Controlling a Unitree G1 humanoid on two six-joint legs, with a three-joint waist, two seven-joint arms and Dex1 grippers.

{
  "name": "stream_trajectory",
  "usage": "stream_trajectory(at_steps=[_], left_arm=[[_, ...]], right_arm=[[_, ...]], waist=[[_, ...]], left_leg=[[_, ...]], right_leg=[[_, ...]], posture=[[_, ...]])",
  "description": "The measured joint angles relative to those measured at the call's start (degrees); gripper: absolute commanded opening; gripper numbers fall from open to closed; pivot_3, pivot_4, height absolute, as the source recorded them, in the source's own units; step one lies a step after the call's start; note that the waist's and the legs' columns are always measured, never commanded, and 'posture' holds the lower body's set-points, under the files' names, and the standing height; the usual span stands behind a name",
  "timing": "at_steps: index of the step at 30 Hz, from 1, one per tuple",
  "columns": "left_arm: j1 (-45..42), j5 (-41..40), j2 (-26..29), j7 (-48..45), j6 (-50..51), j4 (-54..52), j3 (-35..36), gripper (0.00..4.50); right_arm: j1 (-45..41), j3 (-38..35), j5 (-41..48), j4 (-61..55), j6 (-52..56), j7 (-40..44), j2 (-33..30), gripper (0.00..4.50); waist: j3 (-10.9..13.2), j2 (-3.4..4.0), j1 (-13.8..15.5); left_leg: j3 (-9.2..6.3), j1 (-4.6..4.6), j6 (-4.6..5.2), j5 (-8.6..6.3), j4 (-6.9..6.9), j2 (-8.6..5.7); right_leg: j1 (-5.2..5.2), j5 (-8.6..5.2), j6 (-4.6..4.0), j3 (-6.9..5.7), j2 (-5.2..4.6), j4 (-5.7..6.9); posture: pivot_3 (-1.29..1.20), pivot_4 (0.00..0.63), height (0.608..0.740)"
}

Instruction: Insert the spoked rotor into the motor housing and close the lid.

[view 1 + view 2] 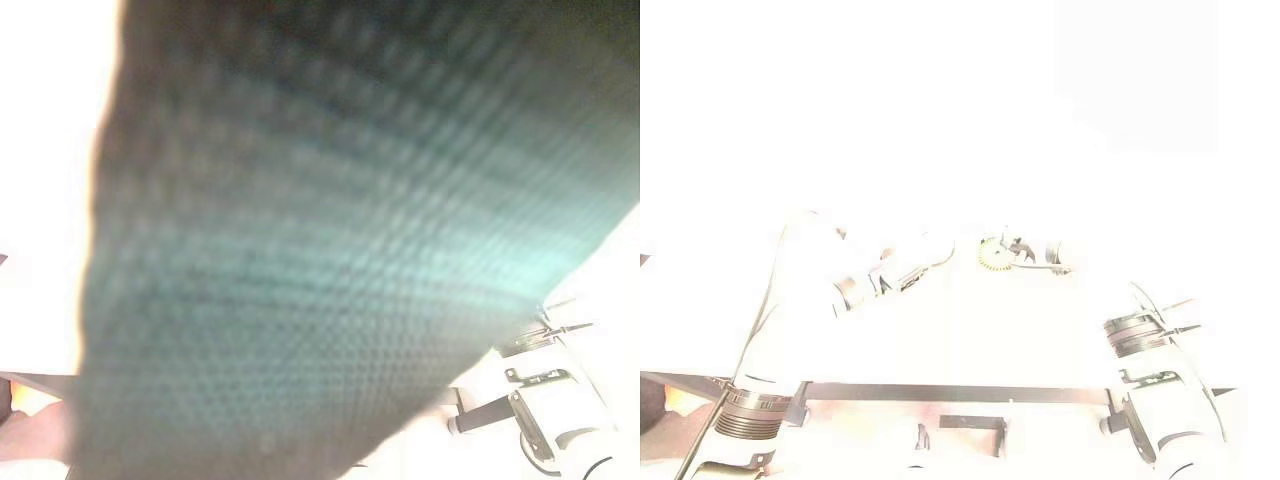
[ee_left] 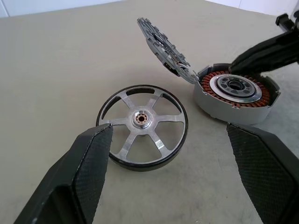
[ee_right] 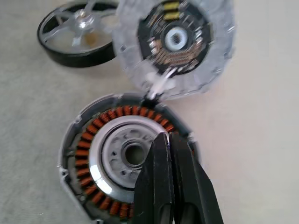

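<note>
Spoked rotor (image 2: 142,126) lies flat on the desk (image 2: 56,60) at centre frame in the left wrist view, just past the left gripper (image 2: 168,172), whose fingers (image 2: 88,163) are spread wide on either side of it and touch nothing. Right of it, close but apart, sits the motor housing (image 2: 236,95), copper windings showing, its lid (image 2: 164,49) tipped up and open from the left rim. Right gripper (image 3: 169,158) hangs over the housing's far side, fingers pressed together, holding nothing. To do this well, I'd say, the left fingers should drop squarely across the rotor's rim, lift it level, and the right should clear off the housing first. Desk is plain, pale beige and matte; beyond it the room is too washed out to make out.
</note>
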Motion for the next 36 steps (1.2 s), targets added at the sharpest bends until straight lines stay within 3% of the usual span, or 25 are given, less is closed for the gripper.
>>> stream_trajectory(at_steps=[16,25,36], left_arm=[[1.41,-0.14,0.15,0.45,0.12,-0.38,0.16,4.13],[1.99,-0.35,-0.75,1.37,0.44,-0.83,0.12,4.13],[4.56,-2.91,-4.67,7.72,8.36,-1.21,3.85,4.13]], right_arm=[[4.08,2.34,-1.03,3.45,-2.68,-1.58,2.21,0.02],[1.58,-0.56,0.59,0.08,-0.13,-0.54,-0.47,0.02],[-0.27,-1.91,1.12,-2.51,1.05,-0.35,-1.92,0.02]], waist=[[0.0,0.03,-0.02],[0.07,0.09,-0.02],[0.08,0.1,0.01]], left_leg=[[0.04,0.12,-0.02,-0.13,-0.03,0.03],[0.26,-0.01,-0.04,-0.09,-0.03,0.2],[0.45,-0.1,0.0,0.07,-0.13,0.31]], right_leg=[[0.11,-0.01,0.0,0.01,0.03,-0.06],[0.04,-0.01,0.0,0.01,0.03,-0.04],[-0.1,-0.03,-0.05,0.02,0.11,-0.15]], posture=[[0.0,0.0,0.74],[0.0,0.0,0.74],[0.0,0.0,0.74]])
